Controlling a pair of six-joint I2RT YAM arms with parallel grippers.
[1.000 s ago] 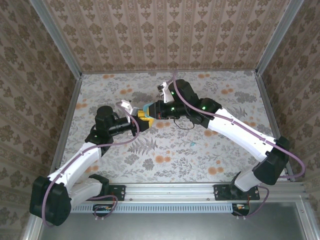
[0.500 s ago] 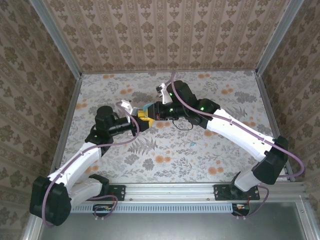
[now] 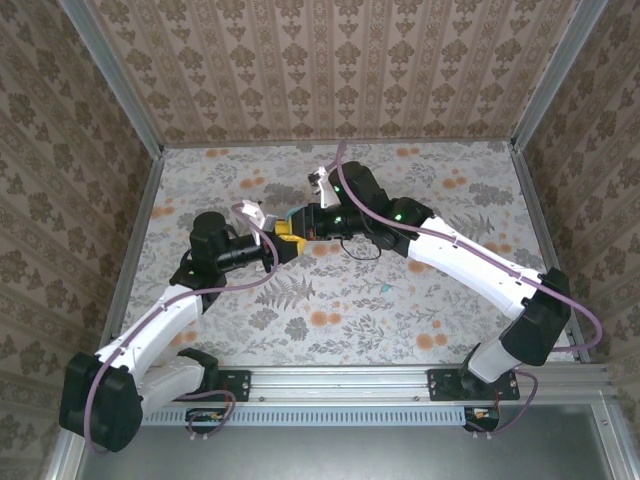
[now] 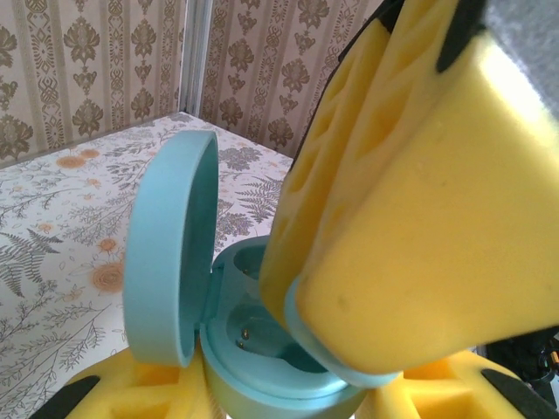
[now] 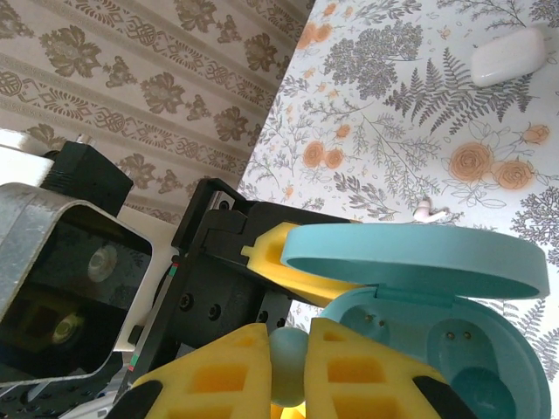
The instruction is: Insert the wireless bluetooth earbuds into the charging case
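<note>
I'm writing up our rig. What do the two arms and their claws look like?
Both the left arm and right arm have white shells on their long links, black joints and bases, and a purple cable looping alongside. Green lights glow on the right arm. The left claw and right claw have yellow fingers with black patches.

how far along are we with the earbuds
Done: the teal case is open, held in the left gripper. In hand: the right gripper pinches a teal bud at the case's edge; both wells look empty. Left: seat it, then the rest; a white bud and white case lie on the table.
</note>
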